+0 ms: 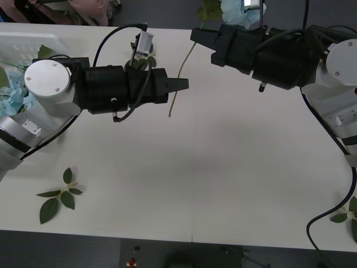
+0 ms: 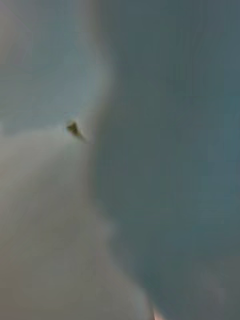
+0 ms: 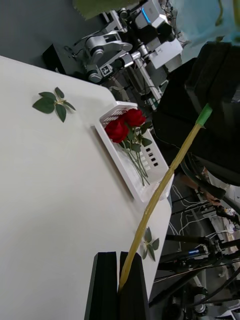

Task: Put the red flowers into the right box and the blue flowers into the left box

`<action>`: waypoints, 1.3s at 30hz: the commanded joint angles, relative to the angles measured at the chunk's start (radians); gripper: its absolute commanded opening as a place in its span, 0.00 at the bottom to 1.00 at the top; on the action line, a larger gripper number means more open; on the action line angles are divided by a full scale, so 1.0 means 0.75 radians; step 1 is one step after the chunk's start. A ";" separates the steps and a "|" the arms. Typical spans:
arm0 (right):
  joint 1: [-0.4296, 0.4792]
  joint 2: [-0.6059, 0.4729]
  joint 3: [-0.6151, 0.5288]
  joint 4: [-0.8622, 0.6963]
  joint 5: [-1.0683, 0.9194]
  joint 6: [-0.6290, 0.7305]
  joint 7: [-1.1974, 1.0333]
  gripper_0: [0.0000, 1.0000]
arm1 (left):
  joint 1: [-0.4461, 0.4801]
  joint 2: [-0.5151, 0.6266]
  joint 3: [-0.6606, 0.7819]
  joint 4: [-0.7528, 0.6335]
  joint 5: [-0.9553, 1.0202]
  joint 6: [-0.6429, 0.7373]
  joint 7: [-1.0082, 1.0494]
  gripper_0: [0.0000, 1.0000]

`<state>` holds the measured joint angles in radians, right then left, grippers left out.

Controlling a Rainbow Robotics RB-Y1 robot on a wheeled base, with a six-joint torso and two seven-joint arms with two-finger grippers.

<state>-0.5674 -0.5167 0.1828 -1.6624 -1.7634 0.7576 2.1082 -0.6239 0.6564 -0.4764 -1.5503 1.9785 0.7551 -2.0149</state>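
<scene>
The left hand [image 3: 119,287], its black fingers pressed narrow, pinches the bottom of a long pale yellow-green stem [image 3: 165,180] that slants away from the fingers toward a green-tipped end. In the front view this stem [image 1: 177,84] lies in a thin line over the white table [image 1: 223,167] just ahead of the left hand [image 1: 181,84], running up toward a pale blue flower cluster [image 1: 237,11] at the far edge, next to the right hand [image 1: 196,35]. The right arm reaches in from the right with its dark wrist near that bloom; the right hand is narrow, and its wrist camera gives only a soft blue-grey blur. Farther out, the right box [image 3: 131,175] sits at the table's edge holding red roses [image 3: 125,125] with their stems and leaves inside it; two blooms are plain, a third cannot be made out. The left box [image 1: 33,42] stands at the far left corner of the table, and pale blue blooms [image 1: 17,92] lie in it, partly hidden behind the left arm. Loose leaf sprigs [image 1: 58,195] rest on the near part of the table. Judging by this, the red flowers look mostly or wholly sorted, some blue ones are boxed, and the blue flower now being handled remains to be carried to the left box
</scene>
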 commanded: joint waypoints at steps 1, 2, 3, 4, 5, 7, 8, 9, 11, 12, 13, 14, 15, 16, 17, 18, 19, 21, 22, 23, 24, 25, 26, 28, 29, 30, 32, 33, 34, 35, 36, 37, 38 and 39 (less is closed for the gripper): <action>-0.025 -0.013 0.006 -0.023 0.001 0.008 0.040 0.65 | -0.062 0.217 0.024 -0.054 0.176 0.006 -0.048 0.00; -0.027 -0.013 0.006 -0.023 0.009 0.008 0.044 0.71 | -0.062 0.258 0.024 -0.054 0.201 0.020 -0.048 0.00; -0.033 -0.013 0.006 -0.025 0.026 0.008 0.050 0.77 | -0.062 0.366 0.022 -0.054 0.242 0.059 -0.050 0.00; -0.037 -0.015 0.006 -0.025 0.032 0.008 0.055 0.78 | -0.064 0.409 0.022 -0.054 0.258 0.077 -0.050 0.00; -0.043 -0.013 0.006 -0.025 0.040 0.008 0.063 0.80 | -0.064 0.495 0.022 -0.054 0.295 0.114 -0.048 0.00; -0.047 -0.017 0.006 -0.025 0.042 0.008 0.069 0.83 | -0.062 0.638 0.024 -0.038 0.350 0.182 -0.048 0.00; -0.047 -0.015 0.006 -0.023 0.042 0.008 0.071 0.83 | -0.064 0.675 0.024 -0.027 0.358 0.204 -0.048 0.00; -0.047 -0.017 0.006 -0.025 0.040 0.008 0.075 0.85 | -0.062 0.753 0.024 0.003 0.362 0.247 -0.050 0.00; -0.047 -0.017 0.006 -0.025 0.040 0.008 0.079 0.86 | -0.062 0.874 0.026 0.089 0.342 0.319 -0.058 0.00; -0.047 -0.021 0.006 -0.025 0.040 0.008 0.083 0.86 | -0.064 0.910 0.024 0.134 0.317 0.339 -0.064 0.00; -0.047 -0.027 0.006 -0.023 0.040 0.008 0.087 0.86 | -0.062 0.953 0.024 0.202 0.258 0.360 -0.071 0.00; -0.047 -0.033 0.008 -0.025 0.040 0.008 0.091 0.86 | -0.062 0.980 0.024 0.255 0.205 0.362 -0.073 0.00; -0.047 -0.047 0.008 -0.025 0.038 0.019 0.095 0.86 | -0.062 0.996 0.026 0.320 0.164 0.366 -0.081 0.00; -0.053 -0.058 0.008 -0.025 0.038 0.025 0.100 0.86 | -0.064 1.008 0.026 0.349 0.150 0.380 -0.089 0.00; -0.053 -0.080 0.008 -0.025 0.036 0.041 0.108 0.86 | -0.062 1.027 0.026 0.404 0.105 0.394 -0.107 0.00; -0.055 -0.103 0.008 -0.025 0.030 0.057 0.118 0.86 | -0.062 1.029 0.024 0.449 0.060 0.394 -0.122 0.00; -0.055 -0.137 0.008 -0.027 0.015 0.084 0.128 0.86 | -0.064 1.029 0.026 0.509 0.002 0.392 -0.126 0.00; -0.055 -0.223 0.014 -0.029 -0.036 0.152 0.149 0.86 | -0.064 1.011 0.024 0.611 -0.069 0.390 -0.128 0.00; -0.055 -0.264 0.018 -0.029 -0.062 0.176 0.175 0.86 | -0.062 1.000 0.026 0.652 -0.096 0.390 -0.128 0.00; -0.053 -0.291 0.022 -0.027 -0.079 0.190 0.198 0.86 | -0.062 0.996 0.024 0.676 -0.112 0.390 -0.128 0.00; -0.049 -0.354 0.039 -0.027 -0.117 0.219 0.247 0.86 | -0.062 0.984 0.024 0.727 -0.143 0.390 -0.132 0.00; -0.045 -0.420 0.063 -0.027 -0.164 0.235 0.290 0.86 | -0.064 0.976 0.026 0.774 -0.173 0.390 -0.134 0.00; -0.041 -0.473 0.086 -0.027 -0.218 0.237 0.329 0.86 | -0.062 0.970 0.024 0.801 -0.192 0.380 -0.136 0.00; -0.033 -0.579 0.149 -0.027 -0.371 0.237 0.425 0.86 | -0.064 0.955 0.024 0.834 -0.237 0.353 -0.140 0.01; -0.027 -0.626 0.182 -0.029 -0.445 0.237 0.480 0.86 | -0.062 0.951 0.024 0.842 -0.265 0.335 -0.140 0.01; -0.025 -0.653 0.204 -0.029 -0.492 0.237 0.531 0.86 | -0.064 0.947 0.024 0.848 -0.290 0.319 -0.142 0.02; -0.015 -0.694 0.239 -0.027 -0.561 0.237 0.633 0.86 | -0.060 0.943 0.024 0.854 -0.329 0.286 -0.142 0.24; -0.008 -0.708 0.251 -0.027 -0.588 0.237 0.689 0.86 | -0.058 0.943 0.024 0.854 -0.343 0.263 -0.140 0.42; -0.004 -0.712 0.255 -0.029 -0.600 0.239 0.721 0.86 | -0.058 0.947 0.024 0.856 -0.347 0.257 -0.144 0.54; -0.002 -0.714 0.255 -0.027 -0.608 0.248 0.750 0.87 | -0.058 0.951 0.026 0.854 -0.349 0.253 -0.146 0.64; -0.002 -0.714 0.255 -0.027 -0.614 0.262 0.772 0.86 | -0.058 0.957 0.024 0.850 -0.349 0.251 -0.150 0.72; -0.002 -0.714 0.255 -0.029 -0.627 0.272 0.793 0.86 | -0.058 0.968 0.024 0.844 -0.343 0.253 -0.154 0.83; -0.002 -0.714 0.253 -0.029 -0.641 0.280 0.796 0.86 | -0.058 0.974 0.026 0.838 -0.331 0.251 -0.156 0.89; -0.002 -0.720 0.255 -0.029 -0.657 0.287 0.796 0.86 | -0.058 0.982 0.024 0.834 -0.310 0.253 -0.163 0.91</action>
<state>-0.5686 -1.0612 0.4019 -1.6629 -2.2257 0.9663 2.6859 -0.6493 1.3459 -0.4762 -0.9088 1.7225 0.9494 -2.0974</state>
